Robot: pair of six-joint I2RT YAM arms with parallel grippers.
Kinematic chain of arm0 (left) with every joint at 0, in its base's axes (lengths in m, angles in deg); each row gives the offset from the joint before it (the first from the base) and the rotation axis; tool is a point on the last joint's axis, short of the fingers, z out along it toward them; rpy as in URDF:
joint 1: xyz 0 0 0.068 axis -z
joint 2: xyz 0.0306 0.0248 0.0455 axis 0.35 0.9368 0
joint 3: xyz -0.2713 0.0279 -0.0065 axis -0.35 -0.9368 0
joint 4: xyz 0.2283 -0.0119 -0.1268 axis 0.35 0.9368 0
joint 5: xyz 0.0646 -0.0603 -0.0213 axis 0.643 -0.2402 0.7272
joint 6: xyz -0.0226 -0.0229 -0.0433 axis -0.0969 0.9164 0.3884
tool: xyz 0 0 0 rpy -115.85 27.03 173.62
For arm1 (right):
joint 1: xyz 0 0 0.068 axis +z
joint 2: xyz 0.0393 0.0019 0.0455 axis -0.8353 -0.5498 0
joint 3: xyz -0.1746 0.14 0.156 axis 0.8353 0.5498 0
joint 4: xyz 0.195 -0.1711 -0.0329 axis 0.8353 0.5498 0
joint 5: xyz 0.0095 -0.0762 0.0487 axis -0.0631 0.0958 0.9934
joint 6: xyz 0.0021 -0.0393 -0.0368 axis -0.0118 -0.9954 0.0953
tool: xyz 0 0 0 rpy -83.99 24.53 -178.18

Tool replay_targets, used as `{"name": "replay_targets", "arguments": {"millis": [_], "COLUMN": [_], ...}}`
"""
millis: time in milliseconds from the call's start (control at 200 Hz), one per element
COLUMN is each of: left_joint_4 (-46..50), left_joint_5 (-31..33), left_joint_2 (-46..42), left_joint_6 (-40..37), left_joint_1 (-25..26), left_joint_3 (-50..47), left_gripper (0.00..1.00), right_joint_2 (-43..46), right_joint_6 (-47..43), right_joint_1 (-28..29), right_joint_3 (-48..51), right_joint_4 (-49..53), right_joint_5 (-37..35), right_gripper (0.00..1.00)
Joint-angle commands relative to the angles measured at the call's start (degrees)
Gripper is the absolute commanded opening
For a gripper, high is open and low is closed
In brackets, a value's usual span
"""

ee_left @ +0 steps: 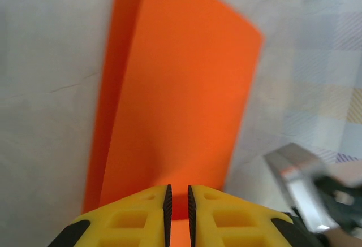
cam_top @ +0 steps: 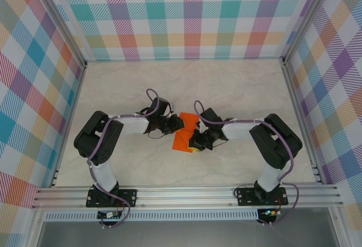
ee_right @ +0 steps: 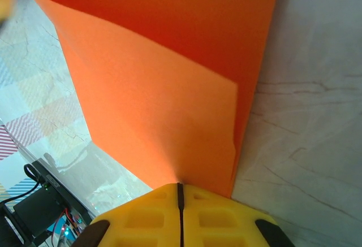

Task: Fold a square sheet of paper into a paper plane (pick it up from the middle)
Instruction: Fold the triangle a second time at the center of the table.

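Looking from the top: holding the thin bright orange square sheet of paper (cam_top: pixel 182 139) over the middle of the pale marble-look table (cam_top: pixel 141 83), with the black right gripper (cam_top: pixel 194 143) pinching it and the black left gripper still closing on it.

Looking from the left wrist: closing on the sheet's near edge with yellow fingers (ee_left: pixel 136 219) nearly touching, and showing two layers, one bending over the other.

Looking from the right wrist: clamping tight on the sheet, showing the top flap curling, not lying flat.

Probably making the first middle fold. Next, needing lining up edges and pressing the crease down.
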Motion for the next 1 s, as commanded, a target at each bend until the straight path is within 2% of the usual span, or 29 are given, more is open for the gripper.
{"name": "replay_targets", "arguments": {"millis": [0, 290, 610, 820, 995], "left_joint_4": [0.99, 2.96, 4.15, 3.69, 3.65], "left_joint_5": [1.26, 4.04, 4.43, 4.32, 4.25], "left_joint_2": [1.58, 4.15, 3.94, 4.12, 4.14], "left_joint_6": [-0.91, -2.45, -3.21, -2.64, -2.49], "left_joint_1": [0.22, 0.13, 0.13, 0.13, 0.13], "left_joint_3": [-0.15, -0.74, -0.18, -0.39, -0.60], "left_gripper": [0.17, 0.16, 0.16, 0.16, 0.15], "right_joint_2": [-1.18, 1.93, -7.43, -9.43, -8.22], "right_joint_6": [-0.42, 0.09, 0.74, 0.15, 0.08], "right_joint_1": [0.26, 0.35, 0.90, 1.05, 1.05], "right_joint_3": [-1.43, -6.47, -13.26, -11.34, -8.85], "right_joint_4": [3.39, 4.09, 3.75, 5.44, 3.15], "right_joint_5": [-1.83, -1.57, -1.03, -3.38, -2.36], "right_gripper": [0.07, 0.12, 0.12, 0.12, 0.12]}}
